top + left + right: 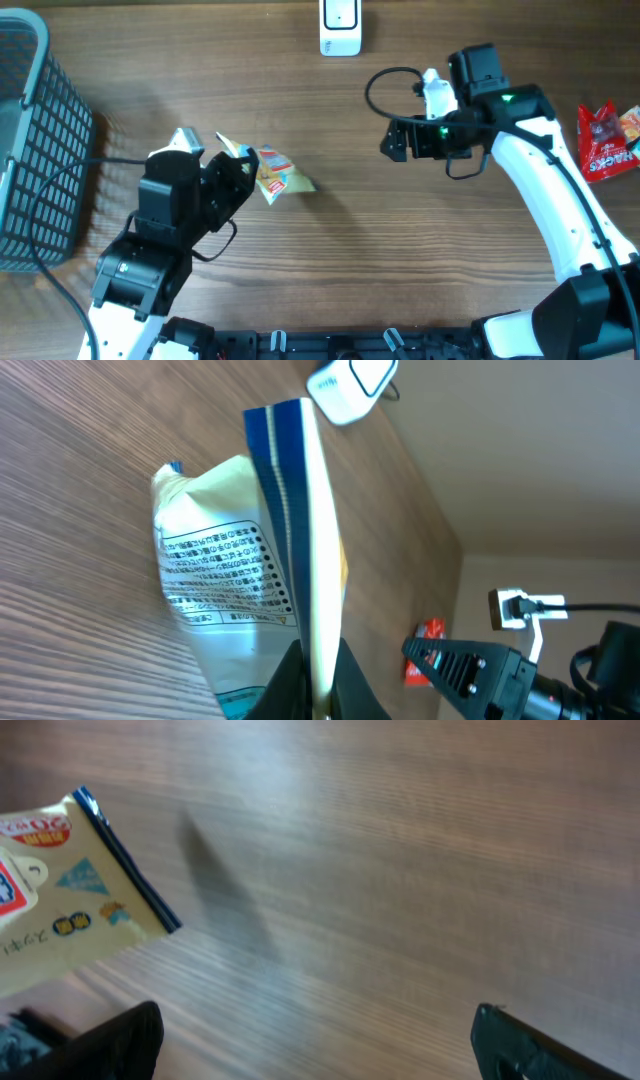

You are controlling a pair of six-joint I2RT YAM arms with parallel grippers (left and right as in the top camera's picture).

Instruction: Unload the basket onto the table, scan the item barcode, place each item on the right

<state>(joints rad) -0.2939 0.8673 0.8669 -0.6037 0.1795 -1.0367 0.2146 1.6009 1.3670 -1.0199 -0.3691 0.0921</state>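
Observation:
The item is a yellow and white snack packet (280,176), held well above the table left of centre. My left gripper (243,172) is shut on its sealed edge. In the left wrist view the packet (215,575) stands edge-on, its blue-striped seam pinched between the dark fingers (285,690), with small printed text on the white back. No barcode can be made out. My right gripper (388,141) hangs open over bare table to the right of the packet. Seen from the right wrist, the packet's corner (70,885) lies far left, outside the wide-apart fingers (520,1045).
A white scanner (340,27) sits at the table's far edge, also showing in the left wrist view as a white scanner (352,385). A grey mesh basket (30,140) stands at the left. A red snack packet (603,141) lies at the far right.

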